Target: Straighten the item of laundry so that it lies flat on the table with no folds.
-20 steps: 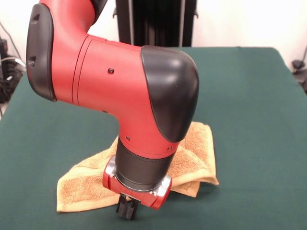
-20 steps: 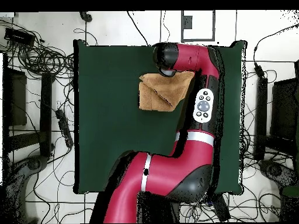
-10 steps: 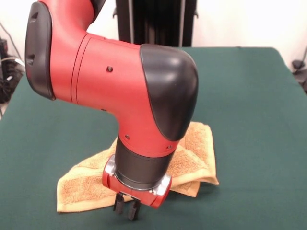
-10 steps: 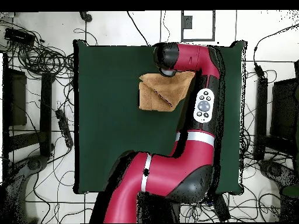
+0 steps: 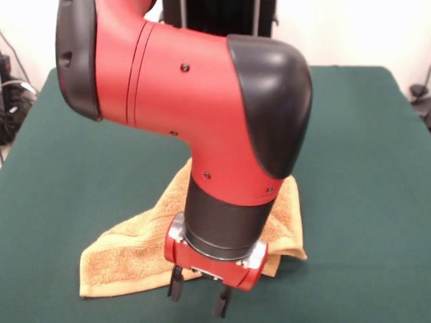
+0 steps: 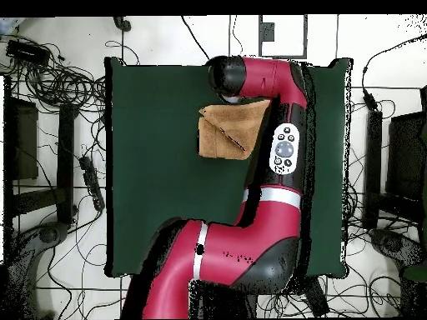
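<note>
The item of laundry (image 5: 124, 254), an orange-tan towel, lies rumpled on the green table (image 5: 357, 168) with one part folded over itself. My wrist hides its middle in the front view. In the overhead view the towel (image 6: 223, 133) shows a diagonal fold, and its far edge runs under the arm's black end (image 6: 225, 77). My gripper (image 5: 199, 295) hangs just in front of the towel's near edge, close to the cloth of the table. It is open, one finger (image 5: 176, 285) by the towel's hem and the other clear of it, with nothing held.
The red arm (image 6: 283, 150) lies along the right side of the table (image 6: 150, 200) in the overhead view. Cables and dark stands (image 6: 67, 142) ring the table on the floor. A black column (image 5: 215, 20) stands behind the table.
The fingers have gone from shut to spread open. The wrist has shifted right in the front view. The towel has not moved.
</note>
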`<state>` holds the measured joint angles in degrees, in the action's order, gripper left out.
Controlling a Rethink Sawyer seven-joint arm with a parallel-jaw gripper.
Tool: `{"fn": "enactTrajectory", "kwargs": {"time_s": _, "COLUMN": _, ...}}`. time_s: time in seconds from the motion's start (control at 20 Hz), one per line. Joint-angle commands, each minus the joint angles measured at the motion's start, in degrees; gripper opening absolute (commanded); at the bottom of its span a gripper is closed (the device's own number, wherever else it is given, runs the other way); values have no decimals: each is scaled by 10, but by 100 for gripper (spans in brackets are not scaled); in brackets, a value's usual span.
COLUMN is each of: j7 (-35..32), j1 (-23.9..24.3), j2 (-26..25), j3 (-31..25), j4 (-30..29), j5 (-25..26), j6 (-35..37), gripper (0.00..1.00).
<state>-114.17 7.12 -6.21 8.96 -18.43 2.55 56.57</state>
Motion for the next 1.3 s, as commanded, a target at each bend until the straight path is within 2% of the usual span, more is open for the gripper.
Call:
{"fn": "enactTrajectory", "kwargs": {"time_s": 0.05, "j7": 165, "j1": -21, "j2": 10, "j3": -82, "j4": -66, "j5": -15, "j6": 30, "gripper": 100}}
{"fn": "enactTrajectory", "kwargs": {"time_s": 0.2, "j7": 162, "j1": -23, "j2": 23, "j3": -87, "j4": -82, "j5": -20, "j6": 37, "gripper": 100}}
{"fn": "enactTrajectory", "kwargs": {"time_s": 0.55, "j7": 138, "j1": -18, "j2": 99, "j3": -121, "j4": -253, "j5": -33, "j6": -27, "gripper": 100}}
{"fn": "enactTrajectory", "kwargs": {"time_s": 0.9, "j7": 107, "j1": -15, "j2": 143, "j3": -148, "j4": -327, "j5": -28, "j6": -35, "gripper": 100}}
{"fn": "enactTrajectory", "kwargs": {"time_s": 1.3, "j7": 58, "j1": -26, "j2": 161, "j3": -148, "j4": -365, "j5": -11, "j6": -57, "gripper": 100}}
